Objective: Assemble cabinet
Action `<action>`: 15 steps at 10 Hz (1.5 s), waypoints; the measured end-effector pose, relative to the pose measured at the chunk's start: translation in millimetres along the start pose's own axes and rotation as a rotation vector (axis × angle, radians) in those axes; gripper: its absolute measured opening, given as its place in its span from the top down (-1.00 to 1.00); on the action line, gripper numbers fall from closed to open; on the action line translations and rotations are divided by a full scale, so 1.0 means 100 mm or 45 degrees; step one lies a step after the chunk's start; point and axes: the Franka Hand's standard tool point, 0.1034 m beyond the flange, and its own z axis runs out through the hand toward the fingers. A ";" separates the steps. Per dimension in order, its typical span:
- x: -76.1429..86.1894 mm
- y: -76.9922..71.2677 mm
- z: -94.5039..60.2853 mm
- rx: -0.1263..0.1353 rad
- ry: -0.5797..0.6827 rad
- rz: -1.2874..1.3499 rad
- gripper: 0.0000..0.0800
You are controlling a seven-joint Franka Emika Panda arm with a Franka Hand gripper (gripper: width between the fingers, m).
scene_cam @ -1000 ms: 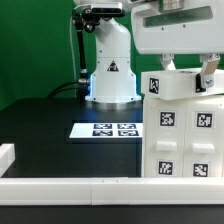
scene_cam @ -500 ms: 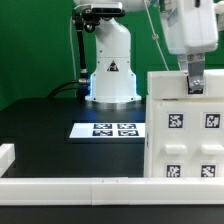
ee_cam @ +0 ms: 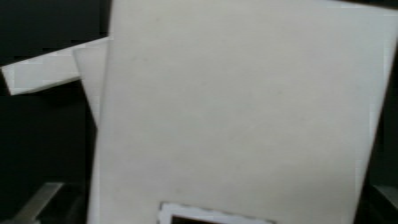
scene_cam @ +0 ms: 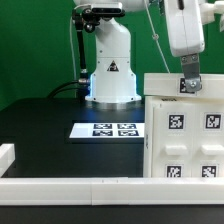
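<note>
Stands at the exterior view's right edge of the table (scene_cam: pixel 40 135), near the front: the cabinet (scene_cam: pixel 186 130). Hangs right above its top: the gripper (scene_cam: pixel 189 84). Lies flat mid-table, just beside the cabinet on the exterior view's left: the marker board (scene_cam: pixel 108 129). Sits behind that board, at the back edge: the robot base (scene_cam: pixel 111 72). Runs along the front edge: a low rail (scene_cam: pixel 70 188). Fills most of the wrist view: a cabinet panel (ee_cam: pixel 240 110).

Smooth matt white plastic cabinet (scene_cam: pixel 185 135); matt black table (scene_cam: pixel 45 135)
</note>
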 end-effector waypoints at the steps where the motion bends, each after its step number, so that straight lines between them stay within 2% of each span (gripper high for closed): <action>1: 0.00 0.00 0.00 0.000 0.000 -0.006 -0.62; 2: -0.03 0.01 -0.07 -0.028 -0.007 -0.082 -0.62; 3: -0.06 -0.03 -0.15 -0.030 -0.016 -0.163 -0.62; 4: -0.07 -0.02 -0.12 -0.027 -0.014 -0.160 -0.62; 7: -0.07 -0.02 -0.11 -0.027 -0.015 -0.428 -0.62; 8: -0.07 0.01 -0.12 -0.047 -0.016 -0.548 -0.62; 9: -0.10 0.06 -0.15 -0.092 -0.015 -0.660 -0.62; 10: -0.12 0.07 -0.18 -0.102 -0.013 -0.803 -0.62; 11: -0.13 0.06 -0.21 -0.098 -0.018 -0.899 -0.62; 13: -0.13 0.05 -0.25 -0.112 -0.028 -0.964 -0.62; 15: -0.13 0.06 -0.23 -0.115 -0.029 -0.992 -0.62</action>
